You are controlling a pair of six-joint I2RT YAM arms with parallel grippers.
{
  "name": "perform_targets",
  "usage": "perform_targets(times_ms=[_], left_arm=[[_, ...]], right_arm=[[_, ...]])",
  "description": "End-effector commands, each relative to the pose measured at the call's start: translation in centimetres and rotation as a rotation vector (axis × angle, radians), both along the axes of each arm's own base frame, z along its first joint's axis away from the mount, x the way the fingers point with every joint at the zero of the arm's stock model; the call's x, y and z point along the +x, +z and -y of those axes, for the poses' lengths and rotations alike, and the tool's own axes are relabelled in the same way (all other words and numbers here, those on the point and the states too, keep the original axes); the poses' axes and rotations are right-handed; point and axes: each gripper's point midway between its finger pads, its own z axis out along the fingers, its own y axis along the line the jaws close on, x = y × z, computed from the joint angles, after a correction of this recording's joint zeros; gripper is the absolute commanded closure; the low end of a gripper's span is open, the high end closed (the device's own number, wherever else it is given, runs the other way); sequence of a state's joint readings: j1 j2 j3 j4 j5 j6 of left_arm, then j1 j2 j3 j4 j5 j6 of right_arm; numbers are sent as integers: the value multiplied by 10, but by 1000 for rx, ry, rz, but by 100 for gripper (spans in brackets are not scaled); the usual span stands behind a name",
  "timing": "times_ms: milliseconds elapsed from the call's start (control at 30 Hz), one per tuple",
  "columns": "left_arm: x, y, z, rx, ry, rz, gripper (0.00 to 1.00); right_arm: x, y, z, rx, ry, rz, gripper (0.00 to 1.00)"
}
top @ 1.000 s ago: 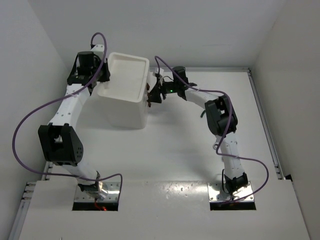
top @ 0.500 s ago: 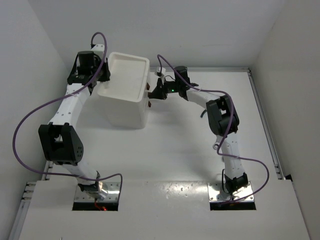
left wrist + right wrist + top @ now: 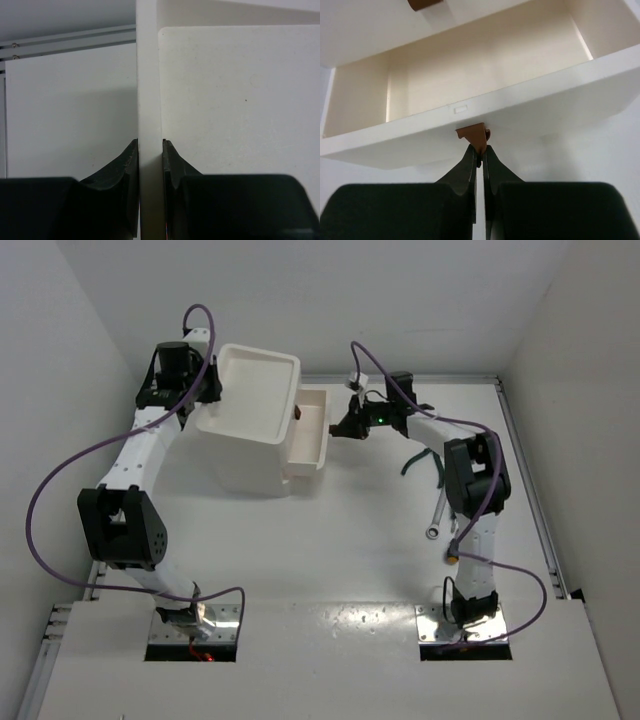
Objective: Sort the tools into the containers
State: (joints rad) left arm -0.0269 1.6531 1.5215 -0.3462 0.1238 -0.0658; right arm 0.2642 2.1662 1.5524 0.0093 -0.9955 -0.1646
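The white cabinet (image 3: pixel 245 455) stands at the back left, its rimmed tray top (image 3: pixel 258 390) bare. My left gripper (image 3: pixel 213 392) is shut on the tray's left rim (image 3: pixel 149 100), one finger on each side of the wall. One white drawer (image 3: pixel 312 430) is pulled out to the right and is empty inside (image 3: pixel 480 65). My right gripper (image 3: pixel 480 150) is shut on its dark red handle (image 3: pixel 474 133). On the table by the right arm lie green-handled pliers (image 3: pixel 414 462) and a slim silver wrench (image 3: pixel 438 515).
A second dark red handle (image 3: pixel 299 412) shows on the closed drawer above the open one. A small yellow-tipped item (image 3: pixel 453 558) lies partly under the right arm. A metal rail (image 3: pixel 525 480) runs along the table's right edge; white walls close in behind.
My right gripper closed on the drawer handle and drew the drawer out to the right. The right arm swung right, uncovering the pliers and wrench. The left arm has held still.
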Motion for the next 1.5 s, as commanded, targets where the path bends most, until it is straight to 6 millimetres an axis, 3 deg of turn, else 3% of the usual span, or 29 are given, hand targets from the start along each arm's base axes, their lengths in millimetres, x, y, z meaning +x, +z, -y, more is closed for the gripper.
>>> perform_targets(times_ms=[0, 333, 400, 500, 733, 767, 800, 900, 1100, 1333, 1467], left_arm=[[-49, -104, 44, -92, -113, -383, 100], [-49, -104, 42, -86, -105, -383, 100], [-47, -103, 43, -94, -100, -376, 100], [-46, -103, 41, -87, -92, -375, 100], [-46, -106, 39, -87, -76, -376, 100], [-46, -106, 38, -80, -68, -375, 100], [-46, -102, 38, -88, -63, -368, 100], [-48, -103, 36, -82, -55, -369, 100], [-51, -106, 36, -82, -55, -378, 100], [-51, -102, 34, -77, -48, -368, 100], [-51, -99, 33, -72, -41, -358, 100]], right_arm=[[15, 62, 30, 32, -18, 203, 100], [0, 50, 82, -23, -96, 142, 100], [1, 47, 89, -41, -118, 136, 91], [0, 46, 97, -59, -140, 132, 88], [-14, 46, 110, -69, -126, 119, 99], [-17, 42, 110, -72, -125, 99, 97], [-18, 46, 110, -71, -125, 108, 82], [-23, 46, 107, -50, -98, 105, 59], [-23, 36, 88, -35, -12, 96, 37], [4, 26, 74, -52, -28, 73, 37], [23, 34, 93, -27, -159, 26, 41]])
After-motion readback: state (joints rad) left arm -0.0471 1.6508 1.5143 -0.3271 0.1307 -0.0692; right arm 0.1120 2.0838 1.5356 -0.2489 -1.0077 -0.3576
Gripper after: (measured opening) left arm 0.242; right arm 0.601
